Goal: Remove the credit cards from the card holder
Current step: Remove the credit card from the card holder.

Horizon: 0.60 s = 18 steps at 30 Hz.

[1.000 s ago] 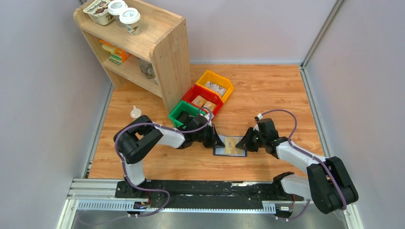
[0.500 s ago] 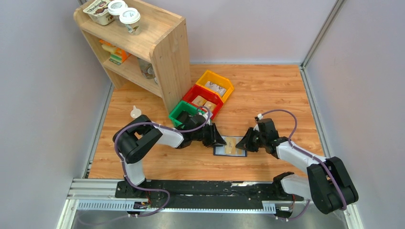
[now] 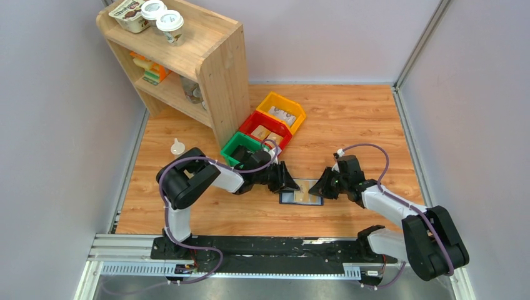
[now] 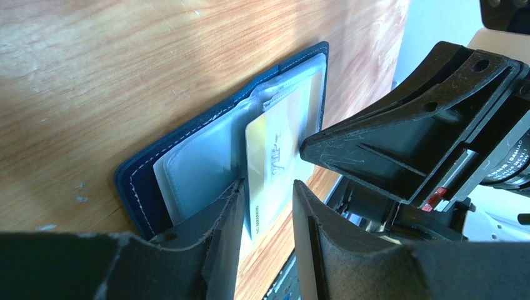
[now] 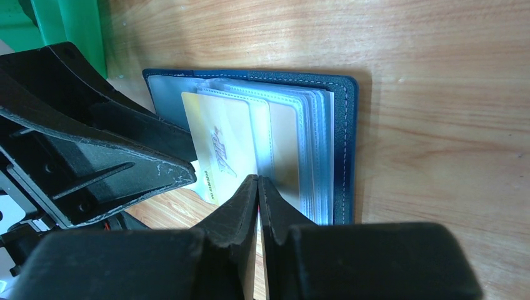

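The navy card holder [image 3: 301, 199] lies open on the wooden table between my two grippers. Its clear sleeves show in the left wrist view [image 4: 134, 181] and the right wrist view [image 5: 344, 137]. A pale beige credit card [image 4: 275, 156] sticks partway out of a sleeve toward my left gripper; it also shows in the right wrist view [image 5: 219, 144]. Another tan card [image 5: 284, 144] sits inside a sleeve. My left gripper [image 4: 267, 187] is open, its jaws either side of the protruding card's end [image 3: 290, 183]. My right gripper [image 5: 257, 181] is shut, with its tips on the sleeves [image 3: 322, 185].
A green bin [image 3: 245, 147], a red bin [image 3: 265, 130] and a yellow bin [image 3: 282, 111] stand in a row just behind the left gripper. A wooden shelf [image 3: 206, 62] stands at the back left. A small white funnel-like object [image 3: 178, 147] lies at the left.
My left arm's elbow has swung right, and its gripper has edged a little closer to the card holder. The right arm and the holder have stayed in place.
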Motion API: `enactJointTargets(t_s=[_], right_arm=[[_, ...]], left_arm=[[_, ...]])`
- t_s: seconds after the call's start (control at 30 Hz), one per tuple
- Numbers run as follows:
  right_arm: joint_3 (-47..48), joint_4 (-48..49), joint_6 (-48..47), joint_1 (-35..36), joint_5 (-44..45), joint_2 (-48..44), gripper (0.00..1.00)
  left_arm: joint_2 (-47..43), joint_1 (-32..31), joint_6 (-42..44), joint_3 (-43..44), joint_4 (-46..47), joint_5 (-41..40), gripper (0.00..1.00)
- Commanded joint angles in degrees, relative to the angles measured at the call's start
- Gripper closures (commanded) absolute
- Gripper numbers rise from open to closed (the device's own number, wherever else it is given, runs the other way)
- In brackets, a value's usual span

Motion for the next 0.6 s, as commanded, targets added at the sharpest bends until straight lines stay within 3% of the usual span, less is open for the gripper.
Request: enactJointTargets(t_s=[0.0,0.1,0.3,0.43,0.57], right_arm=[[-1.0,-3.8,-1.5,-0.4,2.9,0.1,0.89],[-0.9,-3.8,-1.5,-0.5,2.9,0.2,0.89],[-1.0,-3.7,-1.5,-0.5,3.0,0.2,0.89],[-0.9,-3.9,-1.5,-0.5,2.9,0.0,0.89],[-0.9,-4.3,-1.8,-0.7,3.0,-0.3,0.89]], left_arm=[[2.1,0.0,-0.4,0.9,1.8,0.5,0.60],[1.4,0.0,-0.5,0.0,3.3,0.0,0.69],[0.7,0.0,0.5,-0.5,5.4,-0.2,0.98],[-0.6,0.2,0.7,-1.9,7.6,-0.1,1.00],[-4.3,0.9,5.1,-2.3,2.0,-0.3,1.00]])
